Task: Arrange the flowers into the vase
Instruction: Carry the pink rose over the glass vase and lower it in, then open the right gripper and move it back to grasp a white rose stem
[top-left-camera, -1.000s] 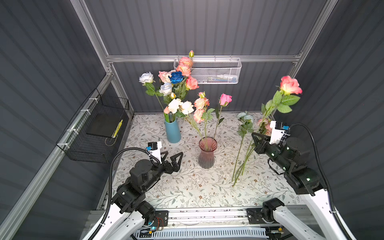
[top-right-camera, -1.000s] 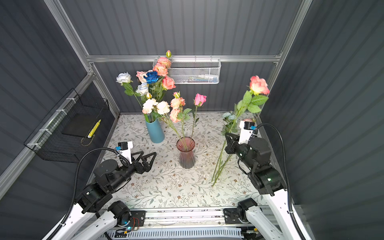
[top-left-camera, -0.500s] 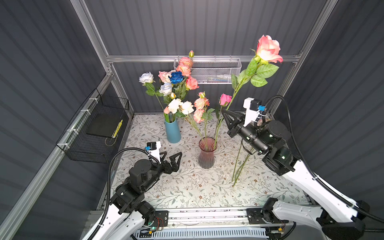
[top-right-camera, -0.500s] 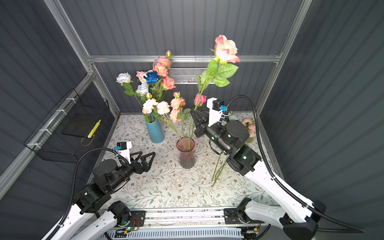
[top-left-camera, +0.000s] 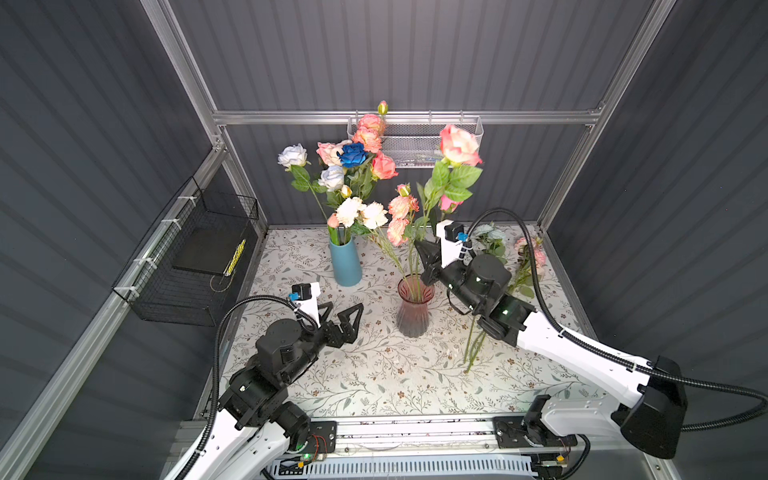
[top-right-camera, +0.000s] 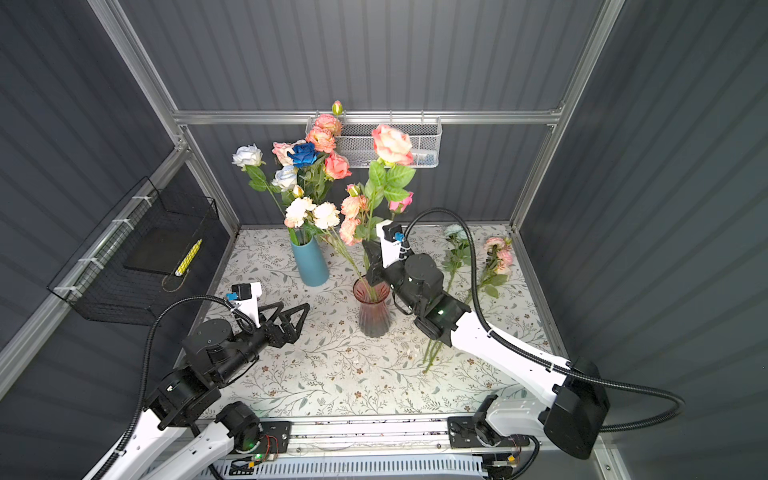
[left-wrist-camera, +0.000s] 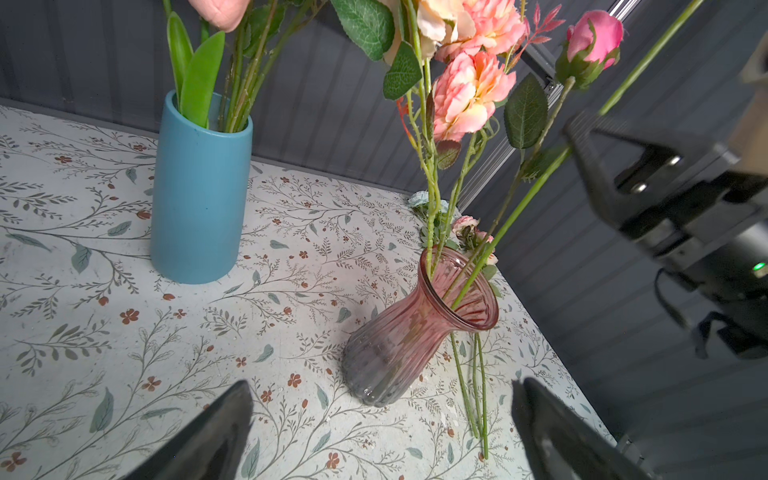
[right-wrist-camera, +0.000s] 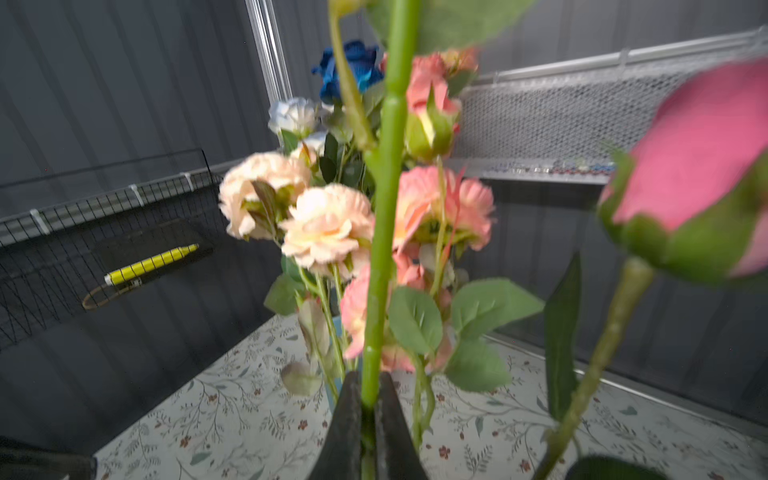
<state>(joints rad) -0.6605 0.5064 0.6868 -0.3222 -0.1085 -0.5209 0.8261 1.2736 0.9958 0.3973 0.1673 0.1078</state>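
1. Both top views: high at cell front, look down & back over whole table (top-left-camera: 374, 374); near-identical scene.
2. Left wrist cam: low, behind left gripper (left-wrist-camera: 382, 395), jaws spread; pink vase (left-wrist-camera: 399, 345) just ahead of jaws.
3. Right wrist cam: v. close behind right gripper (right-wrist-camera: 368, 386); stem (right-wrist-camera: 384, 208) between jaws, mid-frame.
4. Shared w/ tops: pink vase (left wrist), blue rose (right-wrist-camera: 353, 66) (right wrist).

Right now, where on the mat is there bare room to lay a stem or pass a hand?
Bare: the mat strip between pink vase and front rail, and the corner left of the blue vase. Crowded: loose stems right of the pink vase, and above its mouth, where the right end effector grips a rose stem.
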